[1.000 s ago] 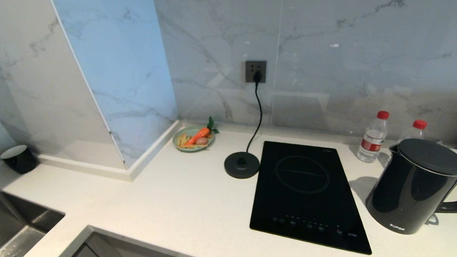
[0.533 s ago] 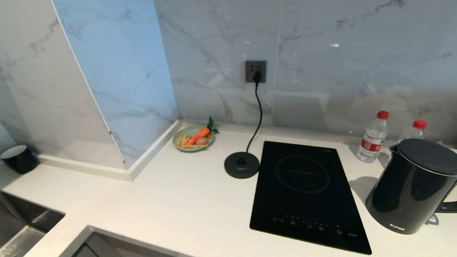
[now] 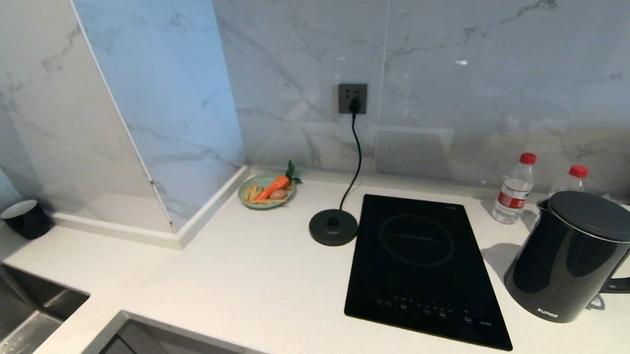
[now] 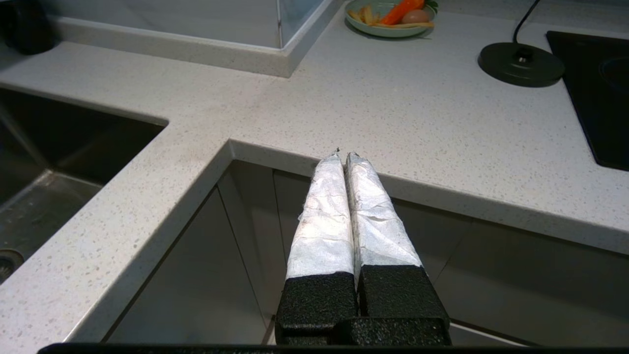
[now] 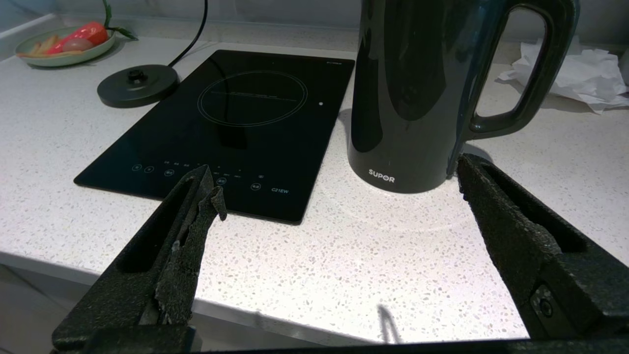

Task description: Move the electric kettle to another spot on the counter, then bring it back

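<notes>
The glossy black electric kettle [image 3: 569, 262] stands upright on the white speckled counter [image 3: 235, 284], right of the cooktop, its loop handle pointing right. In the right wrist view the kettle [image 5: 417, 93] shows its SUPOR lettering, and my right gripper [image 5: 336, 182] hangs open in front of it above the counter's front edge, nothing between its fingers. One finger tip lies near the foot of the handle [image 5: 530, 73], apart from it. My left gripper [image 4: 342, 155] is shut and empty, parked below and in front of the counter [image 4: 393, 118]. Neither arm shows in the head view.
A black cooktop panel [image 3: 423, 267] lies mid-counter, with the round kettle base [image 3: 333, 226] and its cord left of it. A green plate of food [image 3: 267, 190] sits by the wall, two water bottles [image 3: 514, 188] behind the kettle, a black cup [image 3: 25, 218] far left, a sink [image 3: 16, 323] front left, crumpled paper [image 5: 575, 73].
</notes>
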